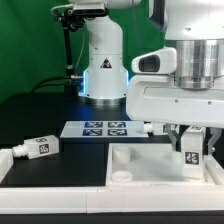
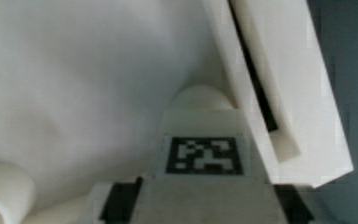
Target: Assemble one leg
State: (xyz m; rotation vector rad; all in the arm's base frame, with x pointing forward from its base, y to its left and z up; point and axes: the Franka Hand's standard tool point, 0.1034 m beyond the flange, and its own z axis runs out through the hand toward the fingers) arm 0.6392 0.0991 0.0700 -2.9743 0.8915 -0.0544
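1. We identify the place as a robotics lab: a white robot arm base (image 1: 103, 62) stands on a black table (image 1: 55, 170) against a dark green backdrop (image 1: 25, 45).
2. We note a flat marker board (image 1: 103, 128) with square tags fixed on the table.
3. We see tagged white parts, such as a leg (image 1: 30, 150), laid out for tracking.

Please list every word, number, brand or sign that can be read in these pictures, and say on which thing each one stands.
No words, numbers or brand names can be read.
Black-and-white square tags, no letters: on the held leg, on the loose leg, on the marker board; and a triangular warning sign on the robot arm base.
The gripper and the white frame show no text.
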